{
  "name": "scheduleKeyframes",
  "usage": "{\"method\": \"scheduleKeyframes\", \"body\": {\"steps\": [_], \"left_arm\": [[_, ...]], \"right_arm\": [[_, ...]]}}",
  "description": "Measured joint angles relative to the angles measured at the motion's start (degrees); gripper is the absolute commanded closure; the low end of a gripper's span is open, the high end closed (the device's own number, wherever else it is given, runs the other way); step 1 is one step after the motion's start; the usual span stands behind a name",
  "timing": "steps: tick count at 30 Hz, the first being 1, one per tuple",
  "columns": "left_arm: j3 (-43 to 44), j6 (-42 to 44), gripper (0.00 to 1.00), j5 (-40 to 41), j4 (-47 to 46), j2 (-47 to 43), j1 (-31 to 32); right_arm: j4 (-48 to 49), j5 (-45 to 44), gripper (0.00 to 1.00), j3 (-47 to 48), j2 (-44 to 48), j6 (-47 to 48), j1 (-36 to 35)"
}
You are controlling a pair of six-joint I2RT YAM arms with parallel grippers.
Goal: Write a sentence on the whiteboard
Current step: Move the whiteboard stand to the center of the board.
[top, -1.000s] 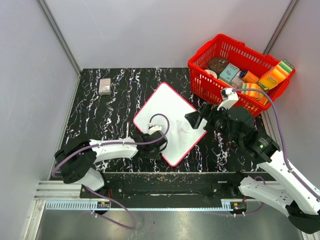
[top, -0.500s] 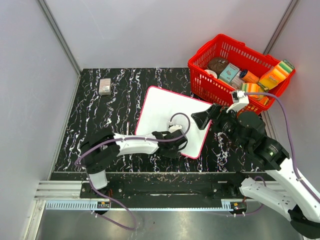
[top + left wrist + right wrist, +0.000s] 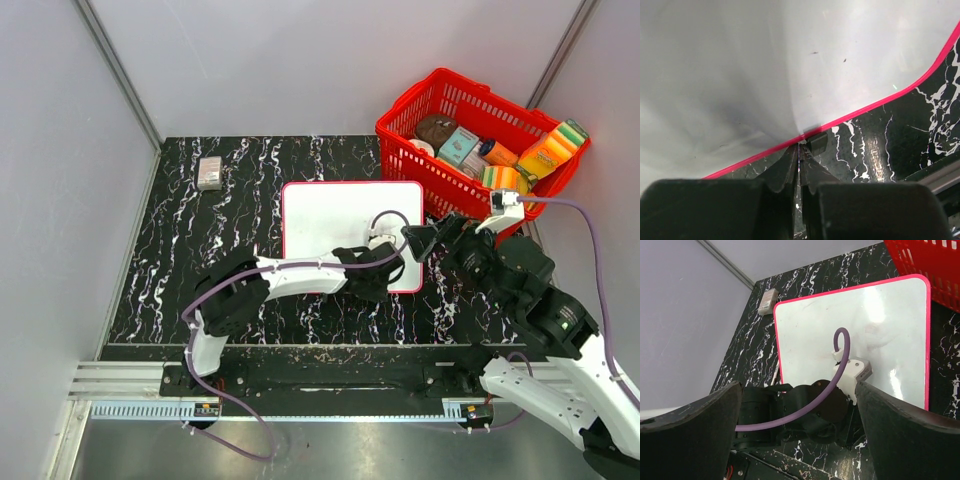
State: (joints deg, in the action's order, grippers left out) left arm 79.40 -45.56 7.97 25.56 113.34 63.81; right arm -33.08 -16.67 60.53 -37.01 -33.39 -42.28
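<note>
Whiteboard [image 3: 340,225] lies square on the tabletop [image 3: 230,220], no writing visible. Left jaws pinch its rim at 5 o'clock; right jaws gape empty at 3 o'clock. That thin edge pinch may slip, skewing the board toward the basket [image 3: 405,160].

The whiteboard [image 3: 340,215] lies flat on the black marbled bench [image 3: 200,230], its edges square to the bench's. It is white and nearly square, with rounded corners and a thin red rim. Its right edge lies just beside the red basket [image 3: 410,165]. The left gripper [image 3: 799,145] pinches the near rim. Faint pinkish smudges [image 3: 874,337] toward its right side are too pale to read.
</note>
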Motion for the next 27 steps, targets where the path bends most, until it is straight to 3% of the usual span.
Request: {"method": "scheduleKeyframes", "body": {"steps": [4, 6, 7, 10, 14, 21, 27], "left_arm": [[1.3, 0.7, 0.86, -0.3, -0.5, 1.3, 0.0], [1.1, 1.0, 0.76, -0.2, -1.0, 1.2, 0.0], [0.5, 1.1, 0.54, -0.2, -1.8, 0.9, 0.1], [-4.1, 2.0, 0.29, 0.2, -4.4, -2.6, 0.5], [-11.9, 2.6, 0.21, 2.0, -5.2, -13.2, 1.4], [-19.1, 3.1, 0.19, 4.1, -5.9, -33.2, 1.7], [-24.4, 1.5, 0.13, 11.1, 2.5, -42.4, 1.6]], "right_arm": [[-0.8, -0.9, 0.00, 0.4, 0.5, 0.0, 0.0], [-1.7, -1.4, 0.00, 0.9, 0.7, 0.0, 0.0], [-2.1, -1.7, 0.00, 1.2, 0.9, 0.0, 0.0], [-3.3, -2.5, 0.00, 2.2, 1.7, 0.1, 0.0], [-3.4, -2.9, 0.00, 2.9, 3.6, 0.1, 0.0], [-3.4, -2.7, 0.00, 3.1, 4.7, 0.1, 0.0], [-3.4, -2.2, 0.00, 3.0, 4.6, 0.1, 0.0]]}}
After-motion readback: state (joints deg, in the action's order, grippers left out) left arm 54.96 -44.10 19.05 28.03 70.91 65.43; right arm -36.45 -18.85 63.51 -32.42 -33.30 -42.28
